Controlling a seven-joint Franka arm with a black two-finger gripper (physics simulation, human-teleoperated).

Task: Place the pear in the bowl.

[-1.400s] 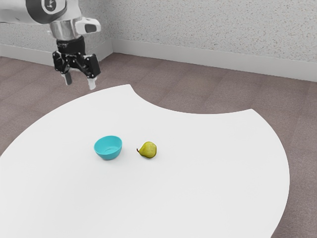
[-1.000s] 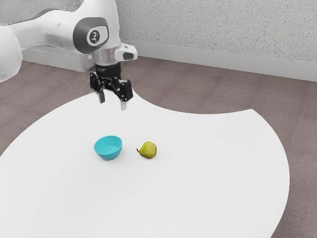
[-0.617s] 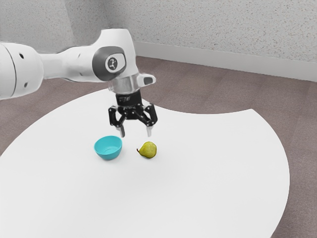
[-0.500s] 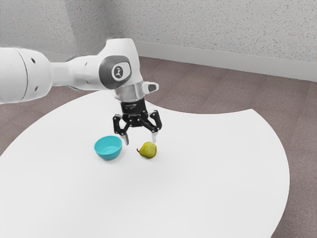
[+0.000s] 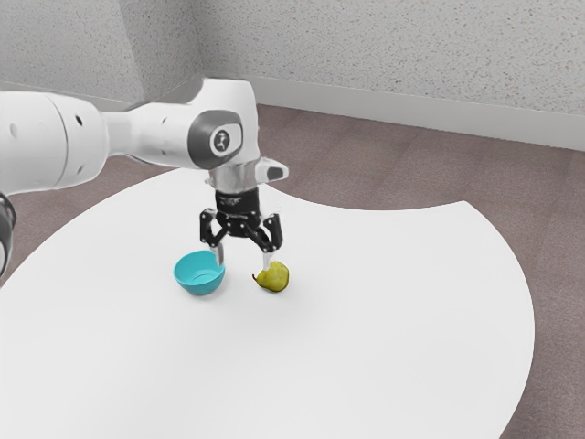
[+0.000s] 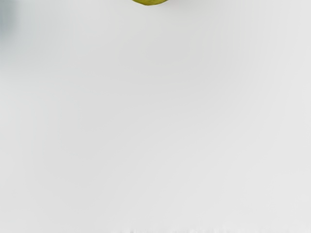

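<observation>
My gripper [image 5: 243, 260] is open in the exterior view, fingers pointing down. One finger shows in front of the bowl's rim, the other just in front of the pear's upper part; whether either touches cannot be told. The yellow-green pear [image 5: 277, 278] lies on its side on the table, its stem toward the bowl. To the exterior view's left of it stands the turquoise bowl [image 5: 199, 284], upright, with no fruit visible inside. The wrist view catches a sliver of the pear [image 6: 150, 1] at its edge.
The white table [image 5: 366, 329] has a curved outer edge and a concave cut-out along its far side. Brown floor [image 5: 384, 165] and a speckled wall stand beyond it. My arm reaches in from the exterior view's left, over the table's edge.
From far behind the table's edge, my open hand has come over the table and down beside the pear. Most recently it has shifted slightly toward the bowl. Pear and bowl have stayed put.
</observation>
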